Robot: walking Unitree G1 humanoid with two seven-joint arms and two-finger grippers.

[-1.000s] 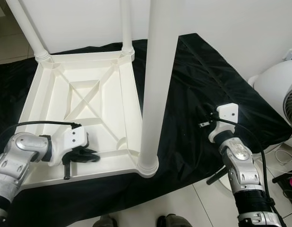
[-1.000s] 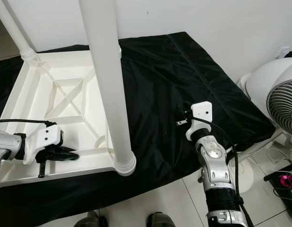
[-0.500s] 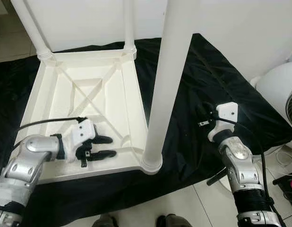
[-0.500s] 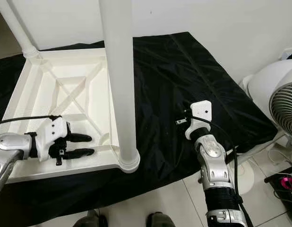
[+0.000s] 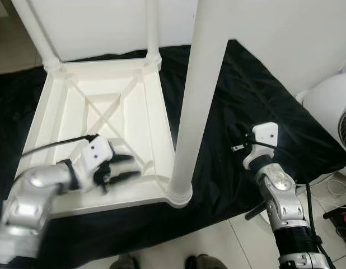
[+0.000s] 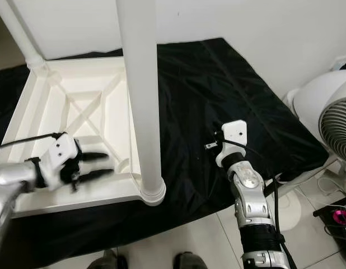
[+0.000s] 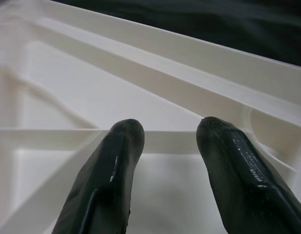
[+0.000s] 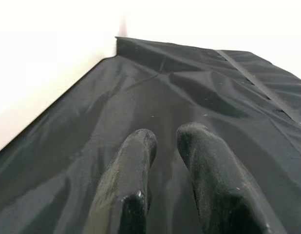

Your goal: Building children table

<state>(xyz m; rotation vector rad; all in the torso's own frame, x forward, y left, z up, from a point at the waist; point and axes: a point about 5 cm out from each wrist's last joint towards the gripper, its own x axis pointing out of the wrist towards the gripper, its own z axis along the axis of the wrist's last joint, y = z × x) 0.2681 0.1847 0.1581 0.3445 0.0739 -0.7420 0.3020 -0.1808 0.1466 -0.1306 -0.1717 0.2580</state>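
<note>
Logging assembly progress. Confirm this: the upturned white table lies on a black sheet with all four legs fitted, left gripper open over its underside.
Can't confirm all four legs. The left eye view shows three legs standing on the table; the corner behind the left arm is hidden. The rest holds.

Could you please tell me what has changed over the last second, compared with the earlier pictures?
The left gripper has moved from the near edge of the upturned white table inward over its ribbed underside, and its fingers have opened; it holds nothing. The right gripper stays over the black sheet, only slightly shifted, fingers a little apart. The table, its visible legs and the white fan have stayed put.
</note>
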